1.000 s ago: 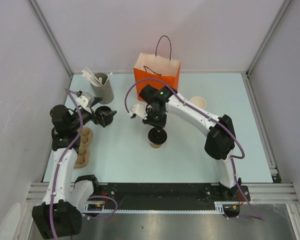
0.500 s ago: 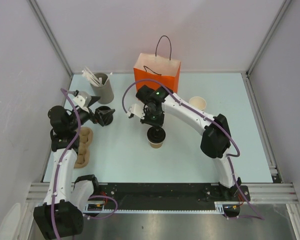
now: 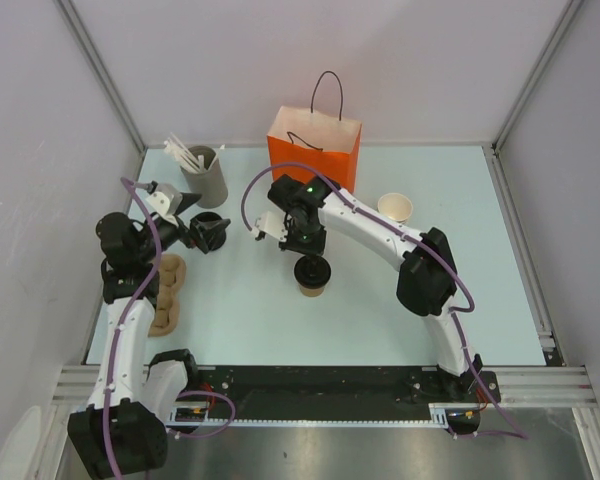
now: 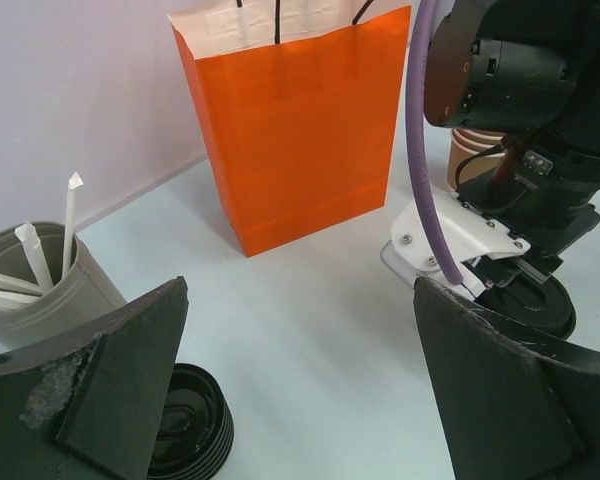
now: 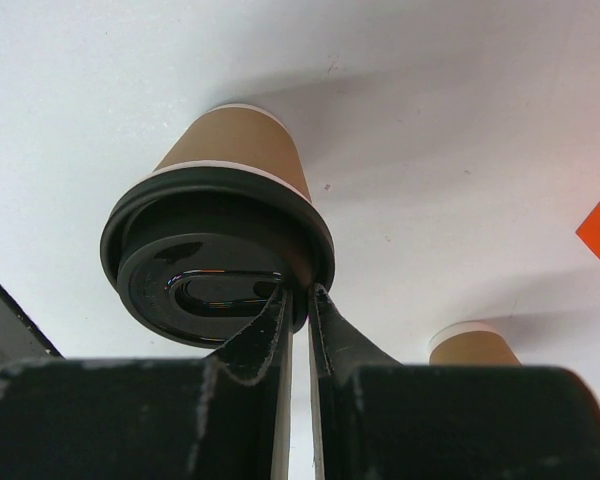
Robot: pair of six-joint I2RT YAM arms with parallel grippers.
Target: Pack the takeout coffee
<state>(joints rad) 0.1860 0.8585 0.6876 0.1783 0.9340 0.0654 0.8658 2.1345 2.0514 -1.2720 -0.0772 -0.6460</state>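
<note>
**Right arm at the lidded cup; bag not yet reached.** The takeout coffee [image 3: 311, 276] is shown upright on the table [image 3: 400, 320], about mid-table, nearer than the orange paper bag [image 3: 314, 150] and apart from it. The right gripper [image 5: 300, 296] is seen closed on itself, its fingertips against the cup's black lid [image 5: 215, 270]. In the right wrist view both fingertips are laid together at the lid's edge, with only a thin slit left between them. The cup is not held. The left gripper [image 4: 300, 400] is spread wide and empty, above a stack of black lids [image 4: 192, 425] beside the grey straw holder [image 3: 206, 176]. A lidless cup [image 3: 395, 207] is stood to the right of the bag.

**Hazards.** Since nothing is clamped, the cup could be left behind when a lift is made, or tipped. With so off-centre a push, the cup could be swung aslant. The bag appears light and unsupported. It could be knocked over, or its cord handles [image 3: 327, 95] snagged, if the cup is brought in low.
</note>
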